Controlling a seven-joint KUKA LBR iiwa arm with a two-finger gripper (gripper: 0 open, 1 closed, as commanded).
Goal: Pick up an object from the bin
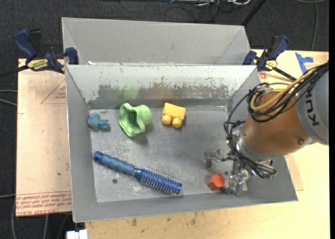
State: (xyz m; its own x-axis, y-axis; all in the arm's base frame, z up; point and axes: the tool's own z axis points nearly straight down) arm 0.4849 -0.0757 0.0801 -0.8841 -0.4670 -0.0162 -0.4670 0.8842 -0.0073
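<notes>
1. The grey metal bin [180, 146] carries five loose things, well spread out across its floor.
2. The arm [314, 112] reaches in over the bin's right edge. Its wrist wears an orange cover [275, 130] with dark cables [269, 99] looped above it.
3. The gripper [236, 182] hangs low near the bin's front right corner, close to the floor.
4. Whether the gripper is open or closed cannot be told; its tip is a tangle of metal parts and wires.
5. A small red-orange object [215, 182], roundish, lies on the floor by the front edge, just beside the gripper on the side away from the right wall. Whether the two touch cannot be told.
6. A blue hairbrush [138, 173] lies slantwise along the front edge, handle toward the left wall and bristle head toward the middle, well apart from the gripper.
7. Along the back wall lie three things: a small blue figure [97, 121] near the back left corner, a green soft cup-shaped toy [134, 119] next to it, and a yellow toy block [173, 113] toward the middle.
</notes>
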